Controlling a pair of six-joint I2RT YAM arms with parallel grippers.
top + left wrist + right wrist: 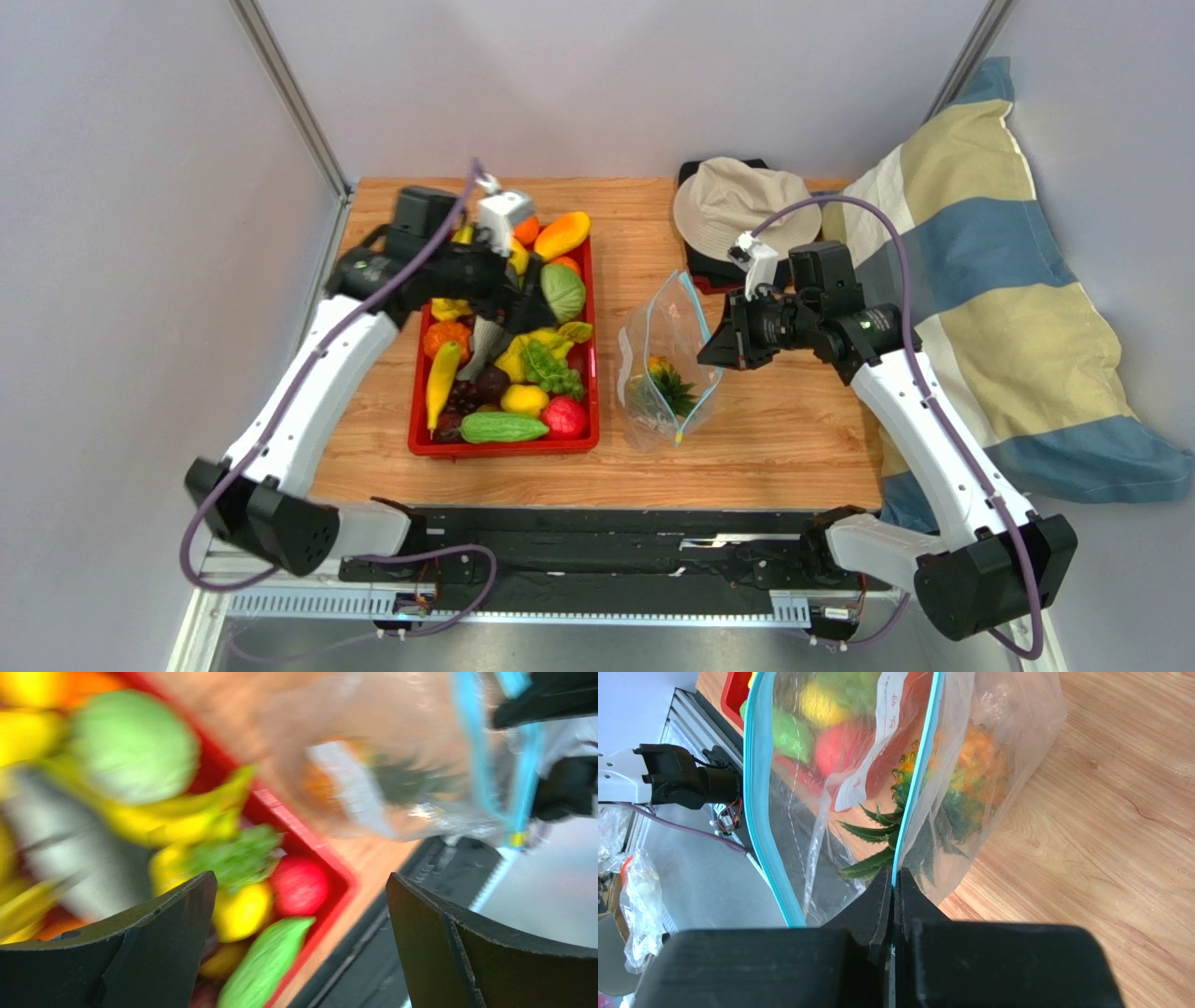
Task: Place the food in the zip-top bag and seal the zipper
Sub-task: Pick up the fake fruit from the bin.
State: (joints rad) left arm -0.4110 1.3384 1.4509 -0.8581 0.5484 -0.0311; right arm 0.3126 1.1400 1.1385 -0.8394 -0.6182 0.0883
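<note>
Inspection, both arms.

My right gripper is clenched on the zipper, pinching 1 blue-green strip of the zip-top bag. The other strip stands well apart from it, so the mouth is open. The bag sits near the middle of the table, just beside the right rim of the red tray. 1 toy pineapple lies inside the bag.

My left gripper hangs above the tray, fingers spread wide with nothing between them.

The tray occupies the table's left half. At its near end lie a green cucumber, a red apple and a yellow lemon, with green grapes just behind them.

A beige hat rests at the far edge, right of centre. A striped pillow lies beyond the right edge.
</note>
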